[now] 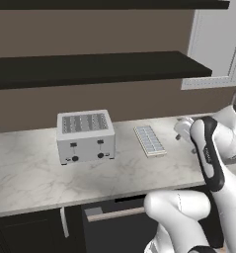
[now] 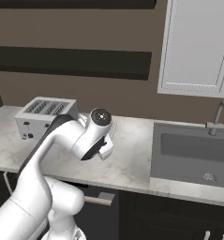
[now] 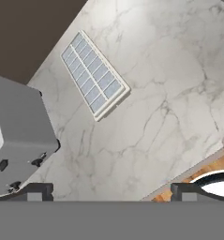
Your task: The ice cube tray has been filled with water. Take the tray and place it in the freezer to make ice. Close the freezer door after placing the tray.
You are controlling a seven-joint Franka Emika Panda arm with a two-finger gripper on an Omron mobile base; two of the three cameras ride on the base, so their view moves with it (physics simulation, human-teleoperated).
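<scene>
Silver toaster [image 1: 86,136] left, ice cube tray [image 1: 149,140] flat on the marble counter [image 1: 30,173] just right of it, bare counter all round the tray. Gripper [image 3: 110,191] above the counter, jaws spread wide, holding nothing. Right base view adds sink [image 2: 193,152] and what looks like a faucet [image 2: 220,117].

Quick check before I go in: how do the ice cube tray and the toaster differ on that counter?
The flat pale gridded ice cube tray lies low; the boxy silver toaster stands much taller. The tray has many small square cells; the toaster has long top slots and dark front knobs. Both rest apart on the marble counter.
</scene>
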